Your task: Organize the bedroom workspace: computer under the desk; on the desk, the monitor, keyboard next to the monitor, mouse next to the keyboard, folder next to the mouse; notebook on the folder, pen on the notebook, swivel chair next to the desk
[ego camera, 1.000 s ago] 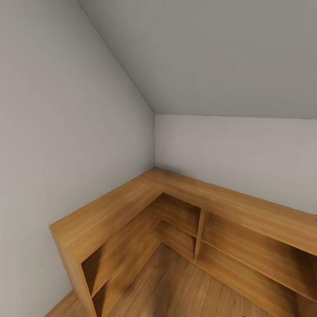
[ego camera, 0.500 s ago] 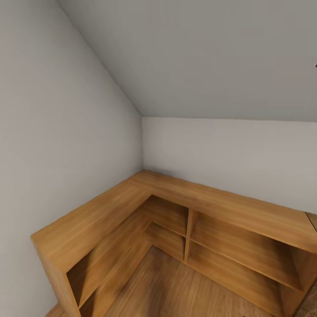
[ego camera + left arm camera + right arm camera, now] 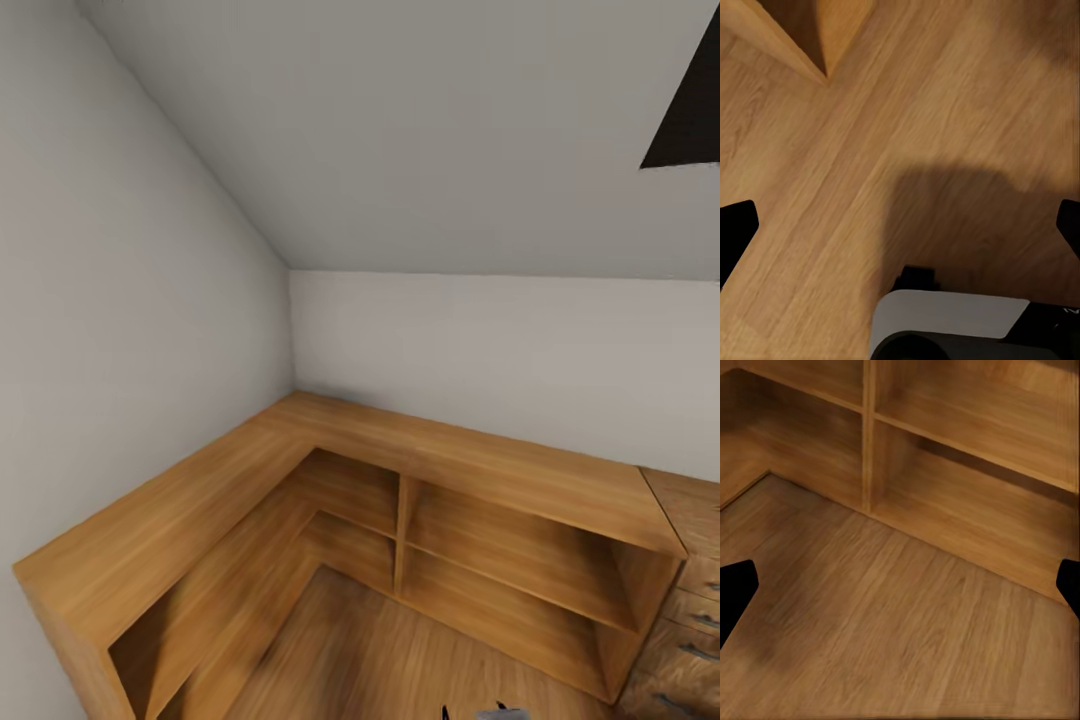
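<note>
Robot in transit, facing the corner of a light wood L-shaped shelf unit (image 3: 420,450), not the black desk. Best move, I judge: keep turning right past the shelf unit until the desk and swivel chair come into frame, arms tucked clear of the shelves. Task things out of frame here, whereabouts unknown. Versus earlier: view panned right, so the shelf unit sits further left, a wood drawer chest (image 3: 690,590) and a dark patch (image 3: 690,110) appear right of it. Left gripper (image 3: 900,225) and right gripper (image 3: 900,585) wide apart, empty, over wood floor (image 3: 907,615)
</note>
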You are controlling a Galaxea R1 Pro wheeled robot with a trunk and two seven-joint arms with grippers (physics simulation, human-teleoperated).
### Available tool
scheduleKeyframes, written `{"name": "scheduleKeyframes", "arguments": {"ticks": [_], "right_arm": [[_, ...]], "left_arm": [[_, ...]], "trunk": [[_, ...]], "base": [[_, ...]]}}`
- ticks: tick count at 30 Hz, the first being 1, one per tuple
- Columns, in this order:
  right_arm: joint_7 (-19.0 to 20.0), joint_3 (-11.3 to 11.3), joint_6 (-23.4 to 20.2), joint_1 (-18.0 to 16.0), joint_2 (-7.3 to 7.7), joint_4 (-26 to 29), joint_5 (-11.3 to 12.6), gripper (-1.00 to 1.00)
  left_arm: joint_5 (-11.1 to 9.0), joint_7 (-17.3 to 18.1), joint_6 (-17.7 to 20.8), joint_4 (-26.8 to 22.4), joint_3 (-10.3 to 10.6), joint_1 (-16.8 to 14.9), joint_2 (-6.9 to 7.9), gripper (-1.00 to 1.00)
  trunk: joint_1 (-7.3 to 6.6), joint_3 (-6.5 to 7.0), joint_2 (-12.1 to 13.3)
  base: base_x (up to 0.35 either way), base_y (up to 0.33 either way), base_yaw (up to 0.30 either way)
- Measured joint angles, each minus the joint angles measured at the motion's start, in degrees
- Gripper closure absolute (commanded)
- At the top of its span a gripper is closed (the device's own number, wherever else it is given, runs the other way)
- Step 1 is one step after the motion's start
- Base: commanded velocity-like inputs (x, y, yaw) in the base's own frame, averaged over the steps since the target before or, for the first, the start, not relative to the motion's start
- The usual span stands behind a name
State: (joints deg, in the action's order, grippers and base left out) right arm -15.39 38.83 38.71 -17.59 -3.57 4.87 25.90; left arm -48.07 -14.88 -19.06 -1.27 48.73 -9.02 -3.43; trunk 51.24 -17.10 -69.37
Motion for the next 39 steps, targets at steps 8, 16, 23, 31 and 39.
{"name": "scheduleKeyframes", "arguments": {"ticks": [8,16,23,31,39], "right_arm": [[0.3,0.2,0.0,0.0,1.76,-0.7,0.0,-1.00],[0.3,0.5,-0.2,0.0,1.46,-0.7,0.0,-1.00],[0.3,0.5,-0.2,0.0,0.66,-0.7,0.0,-1.00],[0.4,0.7,-0.5,0.0,0.13,-1.0,-0.1,-1.00],[0.4,0.7,-1.1,0.0,-2.86,-4.0,-0.6,-1.00]], "left_arm": [[0.1,-0.4,-2.4,-4.4,-0.1,0.0,1.76,-1.00],[-2.7,-0.3,-11.8,-14.3,-4.8,-2.3,7.35,-1.00],[-7.2,0.3,-12.1,-9.7,-11.1,-2.8,5.70,-1.00],[-6.5,0.9,-12.2,-7.9,-10.3,-2.8,5.05,-1.00],[-6.5,0.9,-12.2,-5.8,-9.0,-2.8,2.83,-1.00]], "trunk": [[0.00,0.45,0.0],[0.00,0.70,0.0],[0.00,0.72,0.0],[0.00,0.72,0.0],[-0.03,0.72,0.0]], "base": [[0.000,0.000,-0.170],[0.000,0.000,-0.062],[0.000,0.000,-0.180],[0.001,0.011,-0.225],[0.171,0.157,-0.235]]}}
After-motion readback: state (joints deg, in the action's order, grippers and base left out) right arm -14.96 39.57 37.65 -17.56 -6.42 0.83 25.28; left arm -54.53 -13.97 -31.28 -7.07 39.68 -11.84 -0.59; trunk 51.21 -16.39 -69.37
